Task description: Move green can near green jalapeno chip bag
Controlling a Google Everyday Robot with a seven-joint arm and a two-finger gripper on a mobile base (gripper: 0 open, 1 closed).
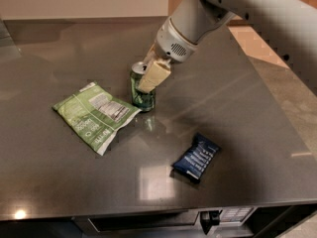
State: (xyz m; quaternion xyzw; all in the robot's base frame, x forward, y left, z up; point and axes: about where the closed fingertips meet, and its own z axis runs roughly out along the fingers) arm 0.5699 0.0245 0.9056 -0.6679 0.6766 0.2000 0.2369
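Widest before me is the dark grey table [247, 133], its glossy top throwing back pale patches of light, and everything else sits on it. My arm [257, 6] comes next, a thick white limb slanting down from the upper right corner to a rounded grey wrist with a small vent in it, above the middle of the tabletop. The green jalapeno chip bag [96, 115] lies flat and crinkled on the left half of the table, light green with white edges, its white label panel facing up and one white corner pointing toward the near edge. Well apart from it, toward the near right, lies a smaller dark blue packet [196, 157], set at an angle with pale lettering across it. The green can [143, 97] stands on the table just beside the bag's right-hand edge, so close that I cannot tell whether the two touch; its silver top shows behind my claw, and its reflection falls on the tabletop just in front of it. My gripper [147, 78] is down at the can's upper half, half open and still opening. One cream finger [154, 74] slants across the can's front right side, and the other is mostly hidden behind the rim.
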